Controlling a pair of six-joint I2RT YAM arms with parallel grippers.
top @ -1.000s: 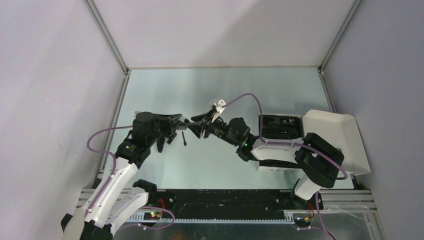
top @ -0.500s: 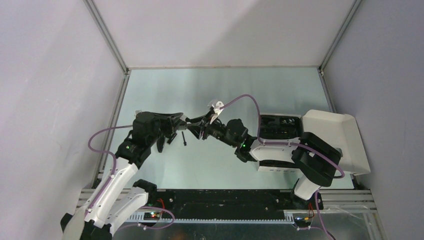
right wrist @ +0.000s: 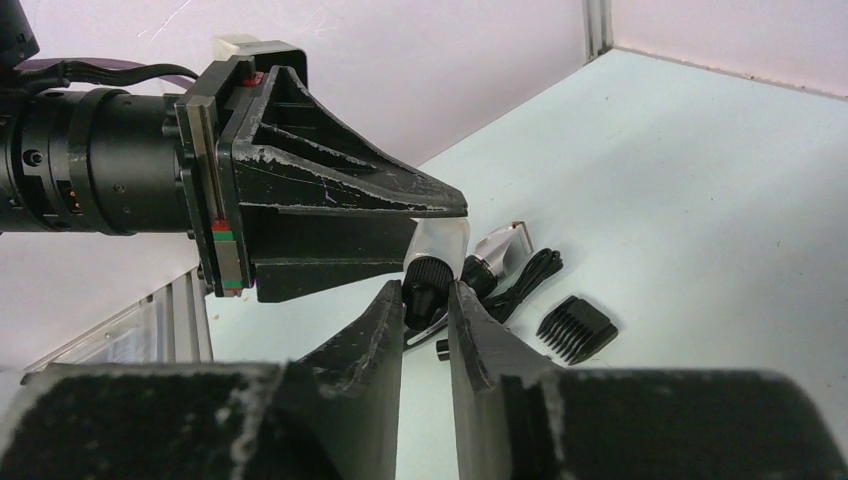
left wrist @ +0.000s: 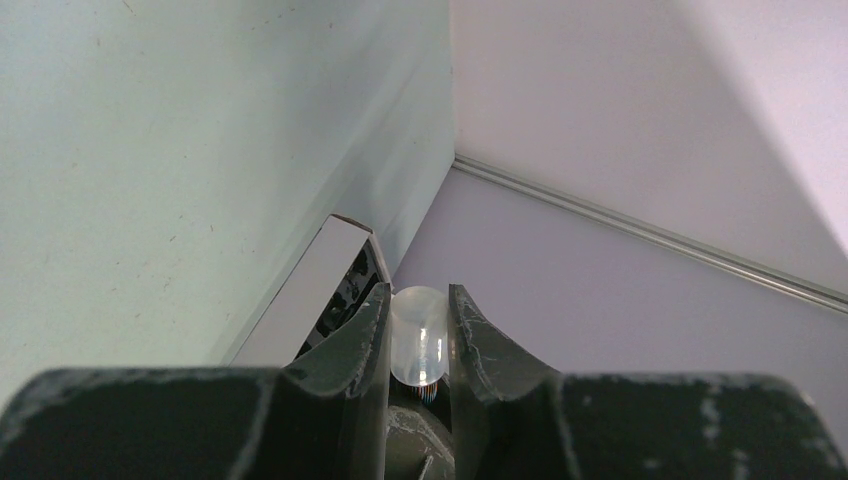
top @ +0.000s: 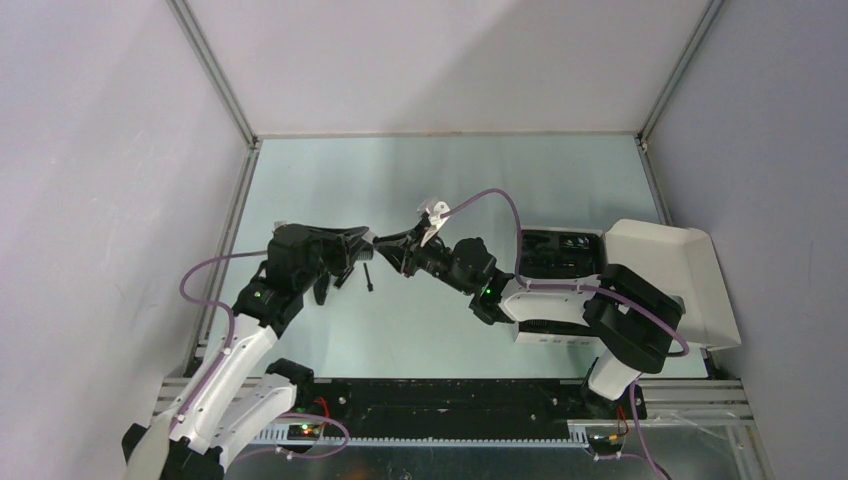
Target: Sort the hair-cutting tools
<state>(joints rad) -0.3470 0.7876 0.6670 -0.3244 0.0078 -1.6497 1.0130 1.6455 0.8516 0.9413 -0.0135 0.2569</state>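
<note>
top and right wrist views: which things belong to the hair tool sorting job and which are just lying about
Job:
clipper
comb attachment
thin brush
white-capped piece, held up off the table
white box with black insert

Just there:
table
</note>
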